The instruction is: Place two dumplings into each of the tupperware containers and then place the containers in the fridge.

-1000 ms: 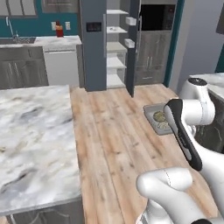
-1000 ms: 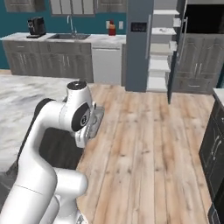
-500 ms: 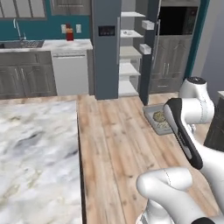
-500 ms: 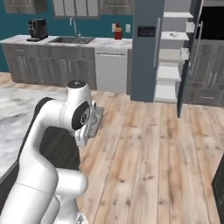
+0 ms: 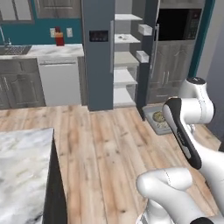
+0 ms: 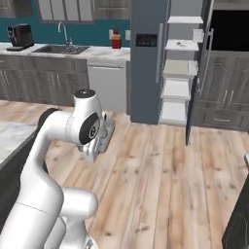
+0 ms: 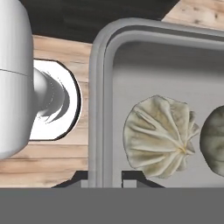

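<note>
The container [image 7: 103, 109] rim is pinched by the gripper [image 7: 105, 177]; two dumplings [image 7: 159, 136] sit inside. The fridge [image 5: 127, 57] is open across bare floor [image 5: 109, 153].

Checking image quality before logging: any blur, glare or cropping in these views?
Left base view: soft, flat light, no glare on the open slate blue-grey fridge. Hand view: sharp; pale grey translucent tray cropped, darker olive dumpling cut by the edge.
</note>
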Available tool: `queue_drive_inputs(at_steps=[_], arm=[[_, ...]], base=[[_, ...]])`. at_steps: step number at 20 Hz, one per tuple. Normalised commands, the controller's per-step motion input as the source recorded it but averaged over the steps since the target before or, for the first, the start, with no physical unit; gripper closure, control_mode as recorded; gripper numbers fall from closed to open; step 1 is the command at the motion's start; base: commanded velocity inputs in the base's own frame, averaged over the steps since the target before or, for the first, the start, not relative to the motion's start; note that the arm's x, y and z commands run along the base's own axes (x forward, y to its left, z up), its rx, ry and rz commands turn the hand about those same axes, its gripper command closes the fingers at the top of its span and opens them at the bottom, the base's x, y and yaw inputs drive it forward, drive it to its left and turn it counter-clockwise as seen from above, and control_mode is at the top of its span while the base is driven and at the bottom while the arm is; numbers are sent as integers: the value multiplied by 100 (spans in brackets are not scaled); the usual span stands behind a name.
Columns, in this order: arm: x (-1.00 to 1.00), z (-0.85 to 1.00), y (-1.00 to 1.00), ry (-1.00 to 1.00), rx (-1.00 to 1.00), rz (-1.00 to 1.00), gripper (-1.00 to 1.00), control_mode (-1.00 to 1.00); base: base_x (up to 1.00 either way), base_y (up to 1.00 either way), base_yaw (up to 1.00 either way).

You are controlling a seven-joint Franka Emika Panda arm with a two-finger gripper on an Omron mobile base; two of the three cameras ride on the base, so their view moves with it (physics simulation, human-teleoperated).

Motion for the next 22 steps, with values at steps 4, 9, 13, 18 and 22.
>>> queue_drive_inputs(at_steps=[4,9,13,18,22], arm=[[0,0,0,0,0,0,100,100],[0,0,0,0,0,0,100,100],[0,0,0,0,0,0,100,100],[0,0,0,0,0,0,100,100],[0,0,0,0,0,0,100,100]], base=[[100,-22,0],[100,-16,0],[100,-38,0],[100,-55,0],[100,-50,-4]])
